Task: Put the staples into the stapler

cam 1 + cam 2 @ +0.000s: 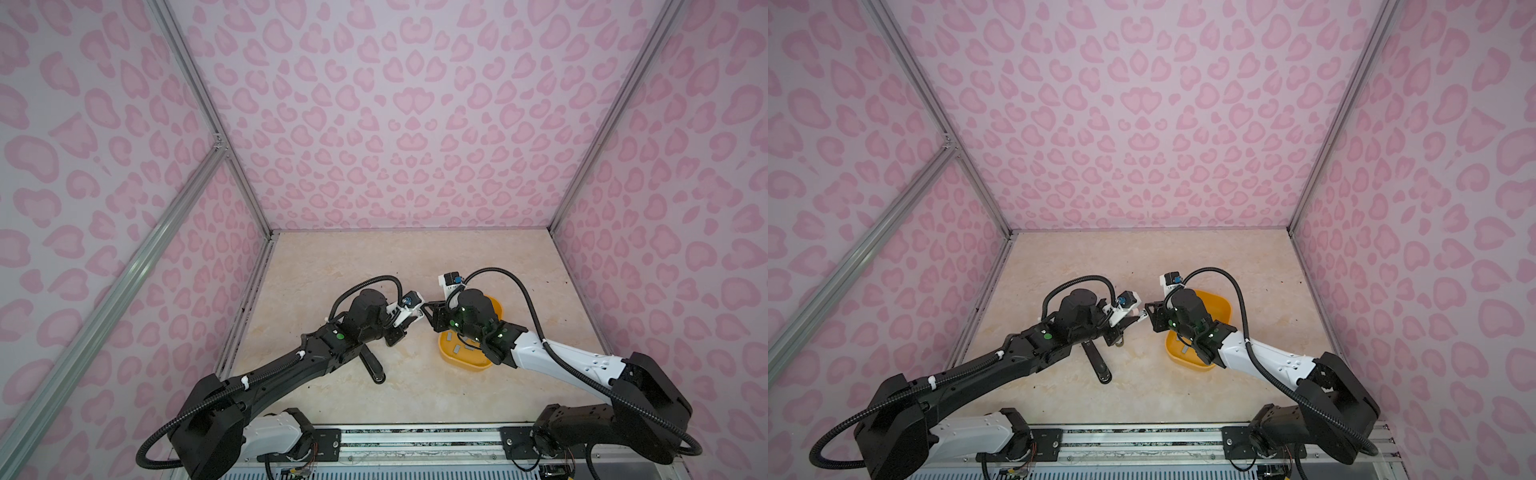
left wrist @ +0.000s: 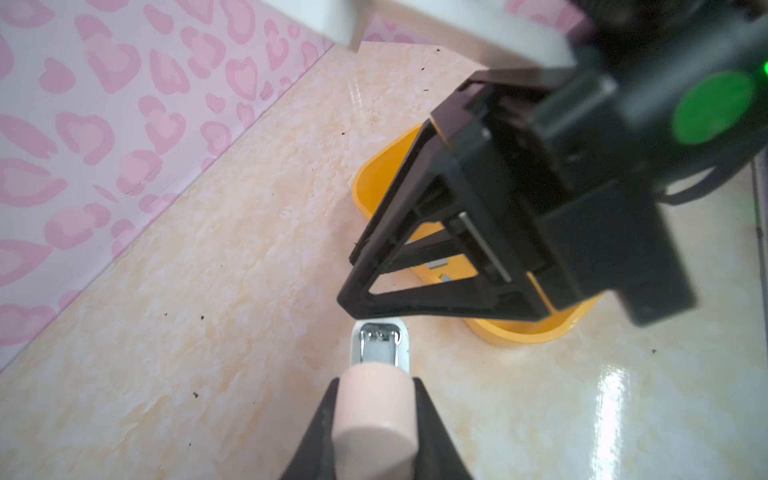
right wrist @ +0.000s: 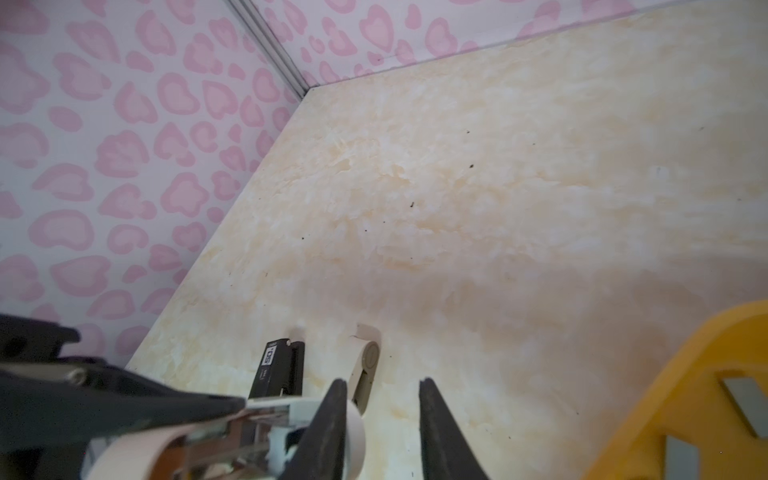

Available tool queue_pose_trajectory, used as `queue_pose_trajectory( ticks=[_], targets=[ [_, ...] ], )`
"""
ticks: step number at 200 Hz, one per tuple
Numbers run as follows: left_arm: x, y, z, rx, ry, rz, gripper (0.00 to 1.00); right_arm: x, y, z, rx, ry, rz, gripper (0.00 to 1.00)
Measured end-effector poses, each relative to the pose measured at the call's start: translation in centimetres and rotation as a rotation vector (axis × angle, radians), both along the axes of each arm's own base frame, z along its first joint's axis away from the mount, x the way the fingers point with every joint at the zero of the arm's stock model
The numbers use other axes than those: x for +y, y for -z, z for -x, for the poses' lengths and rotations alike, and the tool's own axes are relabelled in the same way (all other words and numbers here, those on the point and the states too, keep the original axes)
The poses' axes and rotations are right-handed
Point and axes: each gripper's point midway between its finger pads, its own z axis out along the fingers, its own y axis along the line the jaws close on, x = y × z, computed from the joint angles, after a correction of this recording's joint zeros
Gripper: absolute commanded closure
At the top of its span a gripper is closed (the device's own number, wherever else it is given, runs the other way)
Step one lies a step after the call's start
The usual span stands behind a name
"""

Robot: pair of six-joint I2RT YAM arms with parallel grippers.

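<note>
Left wrist view: left tool clamped on pink stapler near yellow tray. Right wrist view: right tool narrowly parted, empty; staples inside tray. Top views: marbled bench, pink-patterned walls.

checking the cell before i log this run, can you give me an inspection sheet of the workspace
surface: beige marbled table, glossy
job's things: pink stapler held in the left gripper, metal end pointing at the right gripper; grey staples lying in the yellow bowl
clutter: black stapler and beige stapler lying on the table; small dark specks
grippers: left shut on the pink stapler; right fingers apart with nothing between them, right by the pink stapler's end
cables: black hoses loop over each arm, clear of the things
surroundings: pink heart-print walls, metal frame posts
</note>
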Motion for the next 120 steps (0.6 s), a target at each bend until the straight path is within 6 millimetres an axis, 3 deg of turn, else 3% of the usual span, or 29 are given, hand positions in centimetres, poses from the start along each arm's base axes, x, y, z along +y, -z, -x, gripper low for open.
queue_pose_trajectory(
  ticks=[33,62,87,120],
  targets=[
    [0.0,-0.6,0.3,-0.014,0.015,0.021,0.96,-0.2,1.2,-0.3,0.023,0.021,0.023,0.72],
    [-0.2,-0.8,0.4,-0.019,0.021,0.030,0.96,-0.3,0.9,-0.3,0.016,0.026,0.021,0.73],
    [-0.3,-0.9,0.3,-0.024,0.022,0.034,0.96,-1.1,-0.8,0.1,-0.019,0.039,0.003,0.74],
    [-0.3,-0.9,0.3,-0.024,0.021,0.034,0.96,-2.5,-4.3,1.1,-0.121,0.044,-0.037,0.89]
  ],
)
